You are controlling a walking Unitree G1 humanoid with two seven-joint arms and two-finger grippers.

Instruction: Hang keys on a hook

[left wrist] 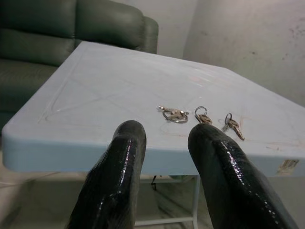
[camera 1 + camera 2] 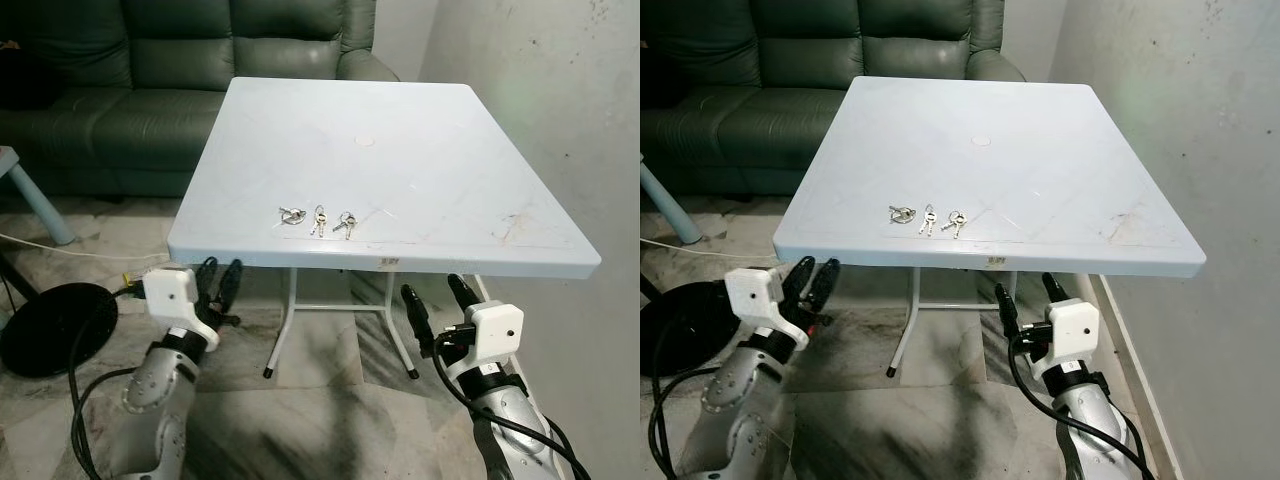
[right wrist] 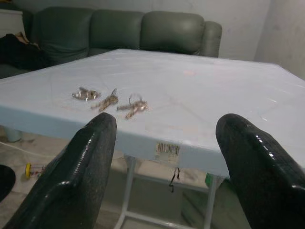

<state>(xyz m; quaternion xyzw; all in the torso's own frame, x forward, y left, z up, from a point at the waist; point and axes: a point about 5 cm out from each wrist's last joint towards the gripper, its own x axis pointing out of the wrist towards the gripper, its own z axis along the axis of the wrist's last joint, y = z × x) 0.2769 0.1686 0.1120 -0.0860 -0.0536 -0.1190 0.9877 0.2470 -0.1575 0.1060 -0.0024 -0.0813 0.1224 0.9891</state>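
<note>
Facing a pale blue plastic table [image 2: 420, 150], you have three small key sets lying in a row near its front edge: left key set [image 2: 291, 215], middle key set [image 2: 319, 219], right key set [image 2: 345, 222]; they lie near one another but apart, flat on the top; no hook is visible in these pictures, so you will have to find it after the pick.

Left gripper [image 2: 220, 280] sits in front of the front edge on the left, fingers [image 1: 119, 162] a little apart, holding nothing; right gripper [image 2: 436, 296] sits in front of the edge on the right, fingers [image 3: 90, 148] spread wide, holding nothing; both are higher than the tabletop and well short of the keys.

Handling, as a judgement: the keys are light, stiff, thin metal, likely to skid on smooth plastic and to lie too flat for a plain pinch; take hold at the ring, which stands slightly proud, not at the blade; the loose keys will dangle and swing once lifted; the ring is also the part that must go over a hook.

Surface: the top looks smooth and hard, faintly scuffed, with a round cap [image 2: 365, 141] at centre and a barcode label [image 3: 167, 150] on the front rim; folding white legs [image 2: 285, 330] underneath.

Room: dark green sofa [image 2: 150, 70] behind the table; bare wall [image 2: 560, 90] to the right; marbled tile floor [image 2: 320, 410]; a black round base [image 2: 55, 325] and cable on the left.
</note>
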